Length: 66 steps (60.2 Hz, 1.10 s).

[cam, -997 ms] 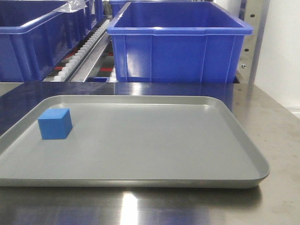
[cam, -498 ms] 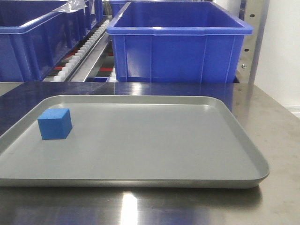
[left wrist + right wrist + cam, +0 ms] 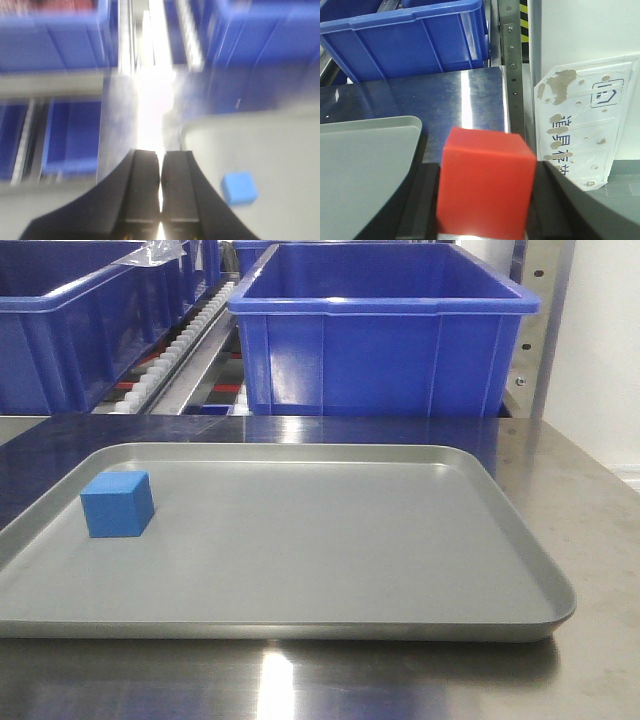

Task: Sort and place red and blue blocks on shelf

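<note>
Nearest, right tool [image 3: 486, 205] clamps red block [image 3: 487, 180], lower centre of wrist view; left tool [image 3: 161, 192] pinched together, empty. Blue block [image 3: 118, 504] sits left on tray [image 3: 350, 540]. Beyond, shelf [image 3: 180, 350]: carry red block above blue bin [image 3: 380, 350] rim, grip square.

A small matte blue cube [image 3: 117, 504] is being borne flat on the left part of a flat grey metal tray [image 3: 480, 630], untouched. A matte red cube [image 3: 485, 182] is being clamped on both sides by the right gripper [image 3: 487, 210]. The tiered metal shelf with white roller tracks [image 3: 185, 340] is being shown behind the tray.
</note>
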### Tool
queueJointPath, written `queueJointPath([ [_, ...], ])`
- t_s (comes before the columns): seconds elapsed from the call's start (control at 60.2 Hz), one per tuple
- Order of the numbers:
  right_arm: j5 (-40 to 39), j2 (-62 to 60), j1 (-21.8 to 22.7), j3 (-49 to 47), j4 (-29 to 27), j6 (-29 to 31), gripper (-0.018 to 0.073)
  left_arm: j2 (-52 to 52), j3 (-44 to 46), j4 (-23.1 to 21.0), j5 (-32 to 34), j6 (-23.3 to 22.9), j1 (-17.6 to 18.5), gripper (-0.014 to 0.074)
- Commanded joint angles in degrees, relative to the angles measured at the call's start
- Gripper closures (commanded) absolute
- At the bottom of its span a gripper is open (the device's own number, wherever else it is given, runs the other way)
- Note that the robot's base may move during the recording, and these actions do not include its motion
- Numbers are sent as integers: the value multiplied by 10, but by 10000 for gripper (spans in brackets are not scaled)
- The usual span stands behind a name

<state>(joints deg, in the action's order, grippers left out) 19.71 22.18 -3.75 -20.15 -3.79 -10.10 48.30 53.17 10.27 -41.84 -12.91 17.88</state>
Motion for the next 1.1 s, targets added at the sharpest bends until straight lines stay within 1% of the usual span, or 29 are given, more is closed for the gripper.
queueJointPath([
  [0.0, -55, 2, 4, -16, -1, 1, 498, 27, 41, 5, -8, 1, 5, 460],
  [0.083, -55, 2, 4, -16, -1, 1, 498, 47, 41, -3, 8, 1, 5, 460],
  [0.349, -55, 2, 4, -16, -1, 1, 498, 91, 41, -3, -6, 1, 5, 460],
  [0.482, -55, 2, 4, -16, -1, 1, 498, 93, 41, -3, -18, 1, 5, 460],
  [0.681, -55, 2, 4, -16, -1, 1, 498, 93, 41, -3, 3, 1, 5, 460],
  [0.847, -55, 2, 4, -16, -1, 1, 498, 98, 41, -3, 5, 2, 5, 460],
  [0.947, -55, 2, 4, -16, -1, 1, 498, 104, 41, -3, 32, 14, 5, 460],
  [1.03, -55, 2, 4, -16, -1, 1, 498, 110, 41, -5, 62, 14, 5, 460],
  [1.08, -55, 2, 4, -16, -1, 1, 498, 110, 41, -8, 66, 14, 5, 458],
])
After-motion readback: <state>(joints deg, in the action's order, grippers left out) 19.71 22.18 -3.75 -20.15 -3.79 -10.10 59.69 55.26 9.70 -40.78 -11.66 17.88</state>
